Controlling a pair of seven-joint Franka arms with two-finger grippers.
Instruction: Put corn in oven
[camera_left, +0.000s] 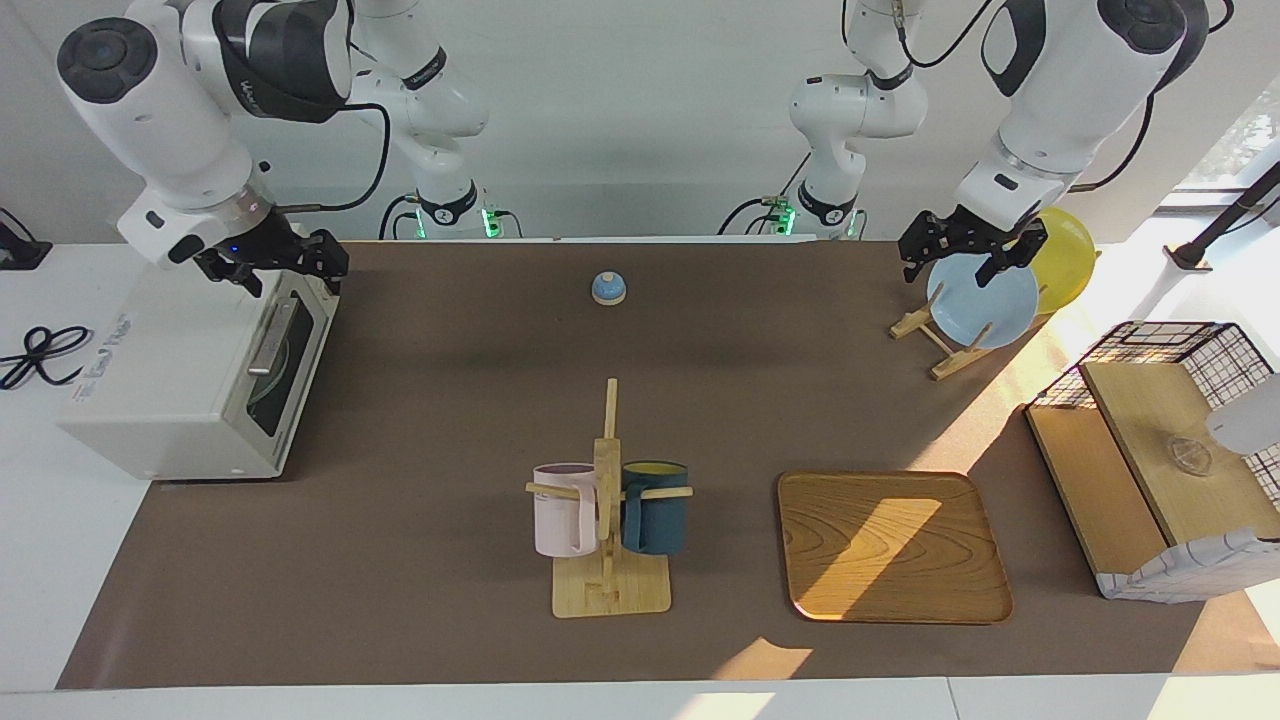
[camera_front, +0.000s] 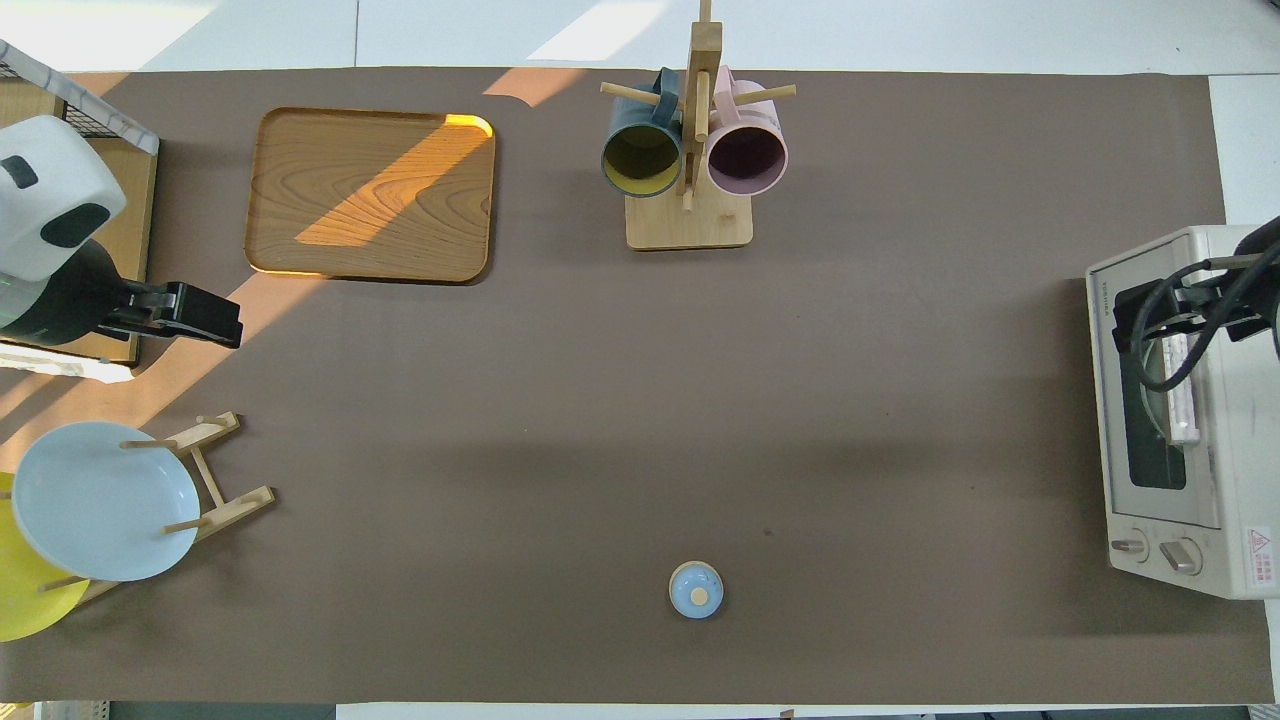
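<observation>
The toaster oven (camera_left: 190, 385) stands at the right arm's end of the table with its glass door shut, and no corn shows in either view. The right gripper (camera_left: 285, 262) hangs over the oven's top edge by the door handle (camera_left: 272, 335), its fingers spread and holding nothing. The left gripper (camera_left: 970, 255), also spread and empty, hovers beside the blue plate (camera_left: 985, 305) at the left arm's end, well apart from the oven.

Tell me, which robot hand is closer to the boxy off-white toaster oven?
The right. The right gripper hangs over the boxy off-white toaster oven, above its shut door. The left gripper hangs beside the pale blue plate at the table's other end.
</observation>
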